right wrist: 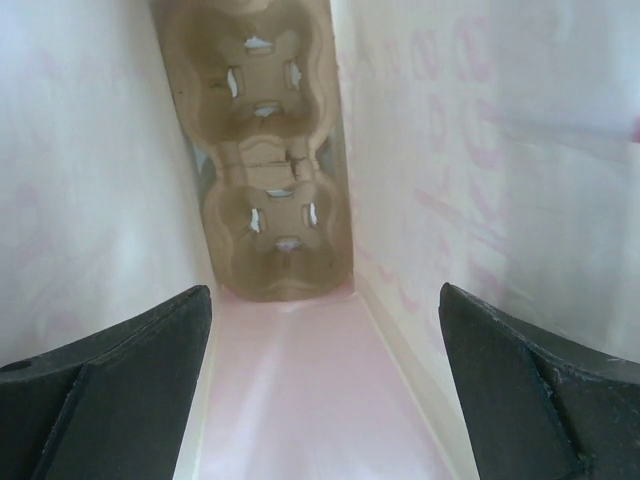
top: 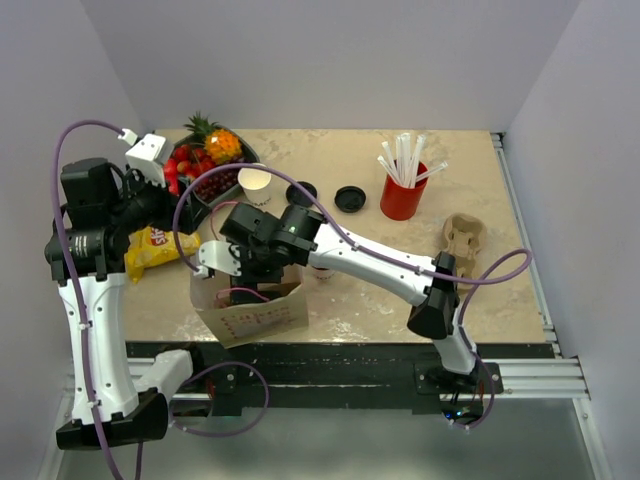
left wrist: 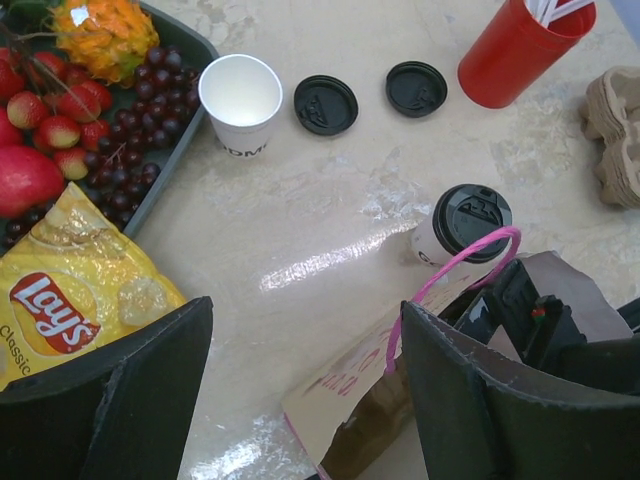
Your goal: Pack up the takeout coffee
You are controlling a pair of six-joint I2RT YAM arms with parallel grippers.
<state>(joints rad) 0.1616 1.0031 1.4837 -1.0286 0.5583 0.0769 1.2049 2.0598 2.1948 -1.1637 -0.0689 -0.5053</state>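
A lidded white takeout coffee cup point(left wrist: 460, 225) stands on the table just behind the brown paper bag point(left wrist: 370, 390). Farther back, an open white cup point(left wrist: 240, 95) stands beside two loose black lids point(left wrist: 325, 104) point(left wrist: 417, 88). My left gripper point(left wrist: 305, 310) hovers open high above the table's left side and holds nothing. My right gripper point(right wrist: 325, 290) is open down inside the bag point(top: 260, 315), with nothing between its fingers. A brown cardboard cup carrier point(right wrist: 265, 200) lies on the bag's floor beyond the right fingertips. In the top view the right arm hides the lidded cup.
A fruit tray point(top: 190, 205) and a yellow chip packet point(top: 155, 250) lie at the left. A red cup of white straws point(top: 403, 190) stands at the back right. A second cardboard carrier point(top: 462, 238) sits near the right edge. The bag's pink handle point(left wrist: 450, 270) arches up.
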